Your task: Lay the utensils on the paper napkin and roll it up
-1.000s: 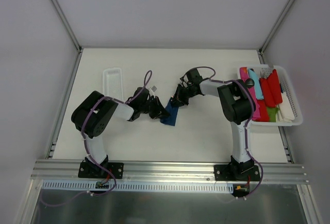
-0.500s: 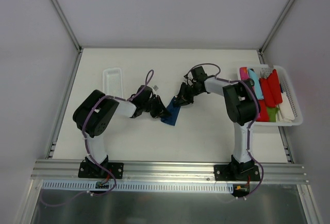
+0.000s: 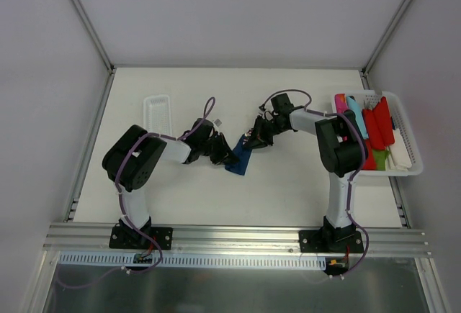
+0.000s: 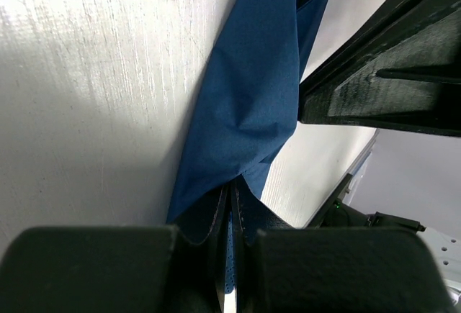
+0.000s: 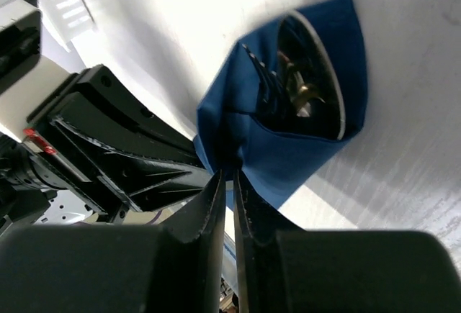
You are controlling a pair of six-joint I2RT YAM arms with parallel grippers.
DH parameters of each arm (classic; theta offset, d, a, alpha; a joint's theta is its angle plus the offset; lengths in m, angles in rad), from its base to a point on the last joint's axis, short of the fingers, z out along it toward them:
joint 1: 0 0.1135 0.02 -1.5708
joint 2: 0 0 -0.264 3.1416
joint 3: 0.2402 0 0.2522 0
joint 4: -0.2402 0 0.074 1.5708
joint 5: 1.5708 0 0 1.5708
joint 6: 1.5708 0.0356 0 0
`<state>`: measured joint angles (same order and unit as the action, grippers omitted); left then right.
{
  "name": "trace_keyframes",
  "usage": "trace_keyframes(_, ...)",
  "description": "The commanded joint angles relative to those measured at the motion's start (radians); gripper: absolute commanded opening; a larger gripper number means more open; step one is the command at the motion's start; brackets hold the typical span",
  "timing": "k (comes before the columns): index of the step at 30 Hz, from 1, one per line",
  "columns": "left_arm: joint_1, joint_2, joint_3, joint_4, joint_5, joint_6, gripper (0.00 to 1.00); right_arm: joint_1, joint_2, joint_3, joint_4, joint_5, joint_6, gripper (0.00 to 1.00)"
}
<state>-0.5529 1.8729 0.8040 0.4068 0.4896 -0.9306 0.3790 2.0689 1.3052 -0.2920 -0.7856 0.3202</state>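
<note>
Both jaws pinch the paper napkin point(image 3: 238, 157) on the white table point(image 3: 288, 183), grey walls point(image 3: 216, 11) around.

A cream-white desk point(image 3: 180, 191) sits enclosed by plain white panels: a back wall point(image 3: 238, 11), a left wall point(image 3: 43, 111) and a right wall point(image 3: 432, 75). Aluminium struts point(image 3: 84, 18) rise from the two far corners. A slotted aluminium rail point(image 3: 238, 235) spans the near edge, with a grey metal sheet point(image 3: 230, 291) nearer still. The light is even and the shadows soft.
</note>
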Motion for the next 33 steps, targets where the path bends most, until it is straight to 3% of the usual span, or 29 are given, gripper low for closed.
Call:
trace_keyframes(1, -0.001, 0.035, -0.011, -0.12, -0.102, 0.064, 0.0, -0.005, -0.023, -0.023, -0.007, 0.002, -0.013, 0.1)
trace_keyframes(21, -0.031, -0.118, 0.047, -0.14, -0.06, 0.11, 0.0, -0.003, 0.033, -0.03, -0.018, 0.118, 0.023, 0.05)
trace_keyframes(33, -0.093, -0.072, 0.086, -0.08, -0.013, 0.038, 0.0, 0.004, 0.031, -0.03, -0.016, 0.121, 0.031, 0.04)
